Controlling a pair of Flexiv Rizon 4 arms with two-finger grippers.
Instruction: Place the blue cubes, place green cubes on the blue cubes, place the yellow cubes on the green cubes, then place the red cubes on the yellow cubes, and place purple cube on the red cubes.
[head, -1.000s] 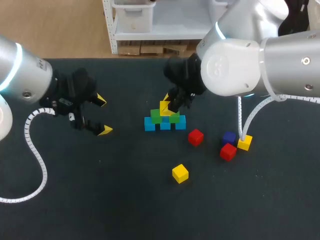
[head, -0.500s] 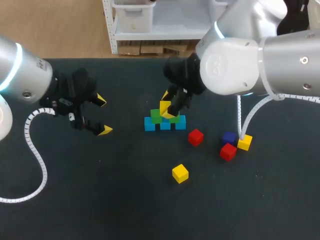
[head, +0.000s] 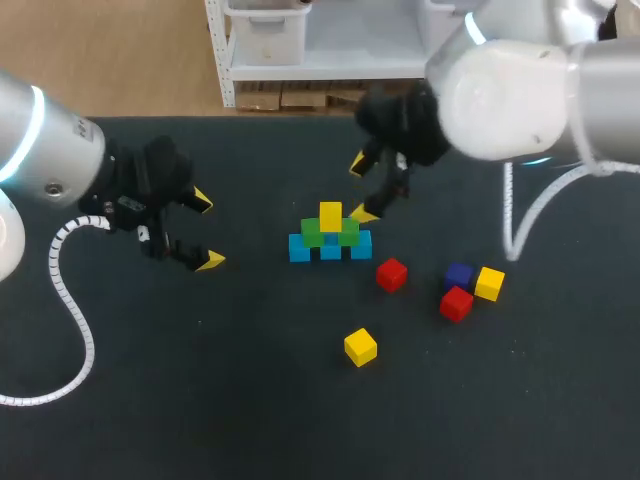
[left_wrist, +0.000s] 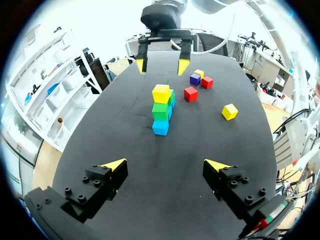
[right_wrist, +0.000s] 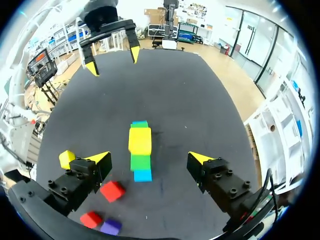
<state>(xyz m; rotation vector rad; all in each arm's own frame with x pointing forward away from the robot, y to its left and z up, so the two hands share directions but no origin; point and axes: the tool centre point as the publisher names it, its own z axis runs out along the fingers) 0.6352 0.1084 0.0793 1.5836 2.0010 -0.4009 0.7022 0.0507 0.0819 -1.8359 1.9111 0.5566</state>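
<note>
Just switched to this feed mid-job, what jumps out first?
The cube stack at mid-table: blue row, green pair, one yellow cube on top. The right gripper hangs open just beside it, the left gripper open farther off. A red cube, a purple cube and others lie loose nearby.

**Work Area Surroundings**

1. Table (head: 250, 400): a dark, matte, uniform surface fills the head view from the lower edge to the upper third of the frame. Its far edge runs straight across.
2. Floor (head: 110, 60): light wood-toned boards, upper left of the head view, beyond the table's far edge.
3. Shelving unit (head: 222, 60): white metal frame, upper centre of the head view. A white container (head: 265, 35) sits on one shelf; flat cardboard boxes (head: 300, 97) lie under the lowest shelf.
4. Left wrist view: white shelves (left_wrist: 45, 75) stand alongside the table.
5. Right wrist view: glazed partitions (right_wrist: 255, 45) stand beyond the table's far corner.
6. Lighting: bright, even, overhead.
</note>
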